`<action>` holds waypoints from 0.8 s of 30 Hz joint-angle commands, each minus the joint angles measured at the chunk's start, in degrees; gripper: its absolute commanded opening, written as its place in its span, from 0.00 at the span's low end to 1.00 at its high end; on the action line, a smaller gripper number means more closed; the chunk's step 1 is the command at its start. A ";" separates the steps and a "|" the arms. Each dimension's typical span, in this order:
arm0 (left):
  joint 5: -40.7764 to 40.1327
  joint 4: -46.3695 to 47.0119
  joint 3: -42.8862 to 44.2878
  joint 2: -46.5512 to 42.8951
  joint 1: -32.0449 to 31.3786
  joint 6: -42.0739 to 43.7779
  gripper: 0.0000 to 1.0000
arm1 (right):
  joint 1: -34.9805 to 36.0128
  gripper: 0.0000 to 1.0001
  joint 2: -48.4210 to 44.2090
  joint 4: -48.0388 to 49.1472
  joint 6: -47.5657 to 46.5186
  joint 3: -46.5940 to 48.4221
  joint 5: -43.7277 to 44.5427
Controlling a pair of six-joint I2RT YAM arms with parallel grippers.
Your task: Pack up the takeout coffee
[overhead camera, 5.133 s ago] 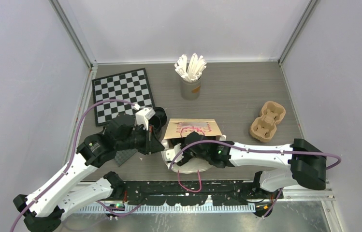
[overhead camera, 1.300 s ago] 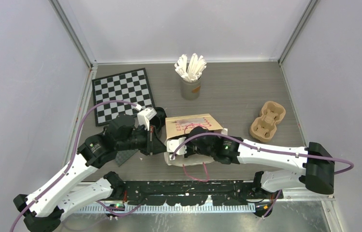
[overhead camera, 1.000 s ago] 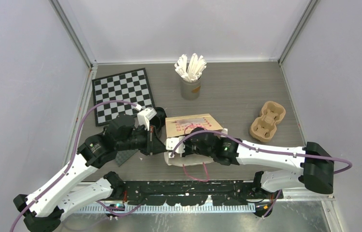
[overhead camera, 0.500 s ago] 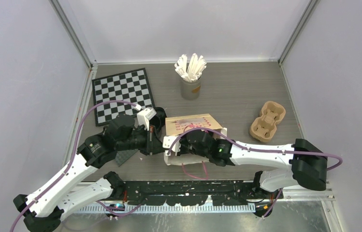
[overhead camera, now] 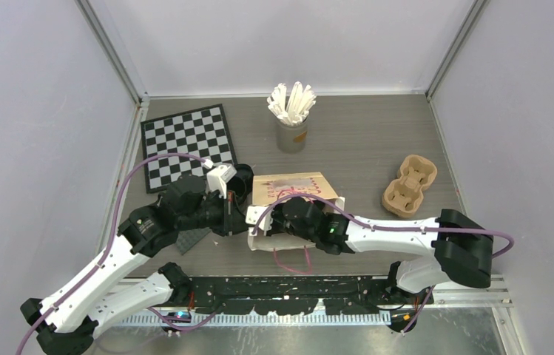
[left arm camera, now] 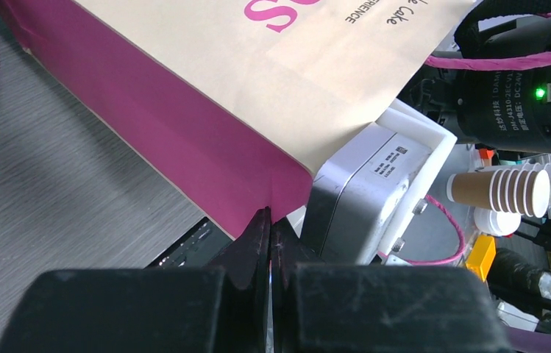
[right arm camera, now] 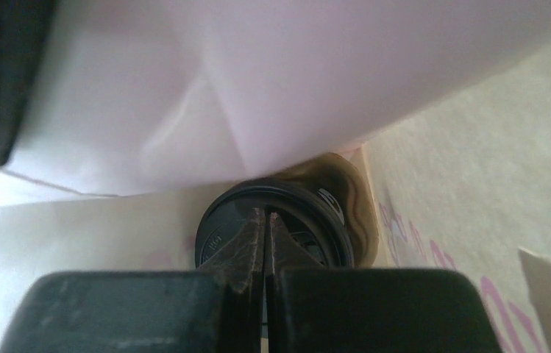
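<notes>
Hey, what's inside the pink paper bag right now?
One black-lidded coffee cup shows at the far end, past the right gripper, jaws shut. The paper bag walls hide anything else.

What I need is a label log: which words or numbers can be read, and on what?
"ERIENCE", cut off: paper bag, black print.
"Cake", first letter unsure: same bag.
"DM-J4310-2EC", barely legible: right arm's motor label.
Too small to read: barcode sticker on the white housing, coffee cup lid embossing.

Both our arms bend inward, left gripper (left arm camera: 270,229) and right gripper (right arm camera: 265,224) nearly meeting (each with fingers pressed together).
</notes>
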 commanded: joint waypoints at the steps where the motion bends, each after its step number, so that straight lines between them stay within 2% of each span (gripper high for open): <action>1: 4.67 2.95 1.12 -0.38 -0.75 -1.14 0.00 | -0.30 0.02 2.34 2.94 1.29 0.03 4.57; 24: 5.91 5.30 -0.10 0.61 -0.73 -2.54 0.00 | -1.23 0.00 6.20 8.81 0.71 0.16 10.94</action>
